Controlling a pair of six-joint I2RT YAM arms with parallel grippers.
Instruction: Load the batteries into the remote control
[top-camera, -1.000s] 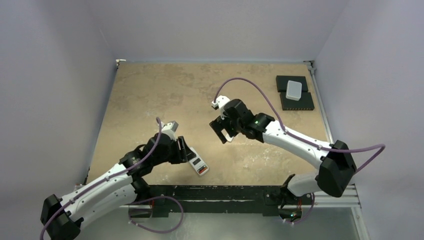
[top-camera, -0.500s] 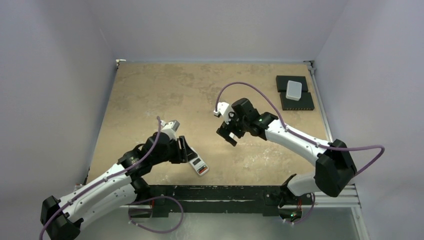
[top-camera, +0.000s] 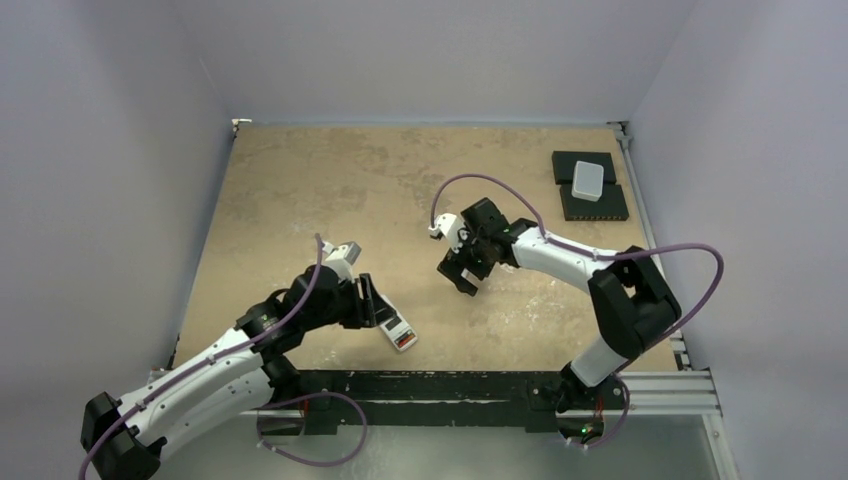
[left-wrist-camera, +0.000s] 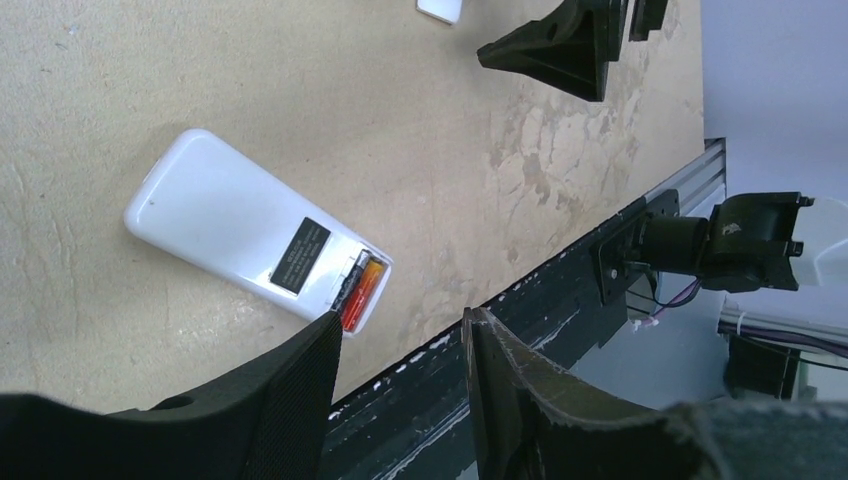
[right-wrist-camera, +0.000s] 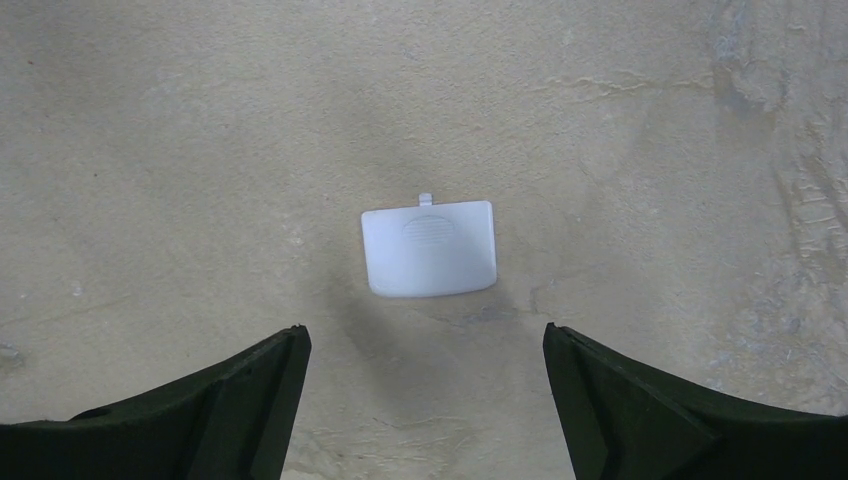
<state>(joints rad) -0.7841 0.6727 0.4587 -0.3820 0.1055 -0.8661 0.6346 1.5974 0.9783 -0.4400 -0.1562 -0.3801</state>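
Observation:
The white remote control (top-camera: 397, 331) lies back up near the table's front edge. In the left wrist view the remote (left-wrist-camera: 225, 235) has its compartment open, with the two batteries (left-wrist-camera: 358, 291), dark with red-orange ends, lying inside. My left gripper (top-camera: 371, 301) is open and empty just left of the remote; in its own view the left gripper (left-wrist-camera: 400, 325) stands by the battery end. My right gripper (top-camera: 461, 273) is open and empty over mid-table. Its view shows the right gripper (right-wrist-camera: 425, 335) just short of a small white battery cover (right-wrist-camera: 429, 248) lying flat.
A plain white box (top-camera: 588, 179) sits on black pads (top-camera: 595, 204) at the back right. The table's black front rail (top-camera: 450, 385) runs close below the remote. The cover also shows at the top of the left wrist view (left-wrist-camera: 440, 8).
My right gripper has moved a little right and toward the front and turned, and its elbow has swung back over the table. The left arm and the remote have not moved.

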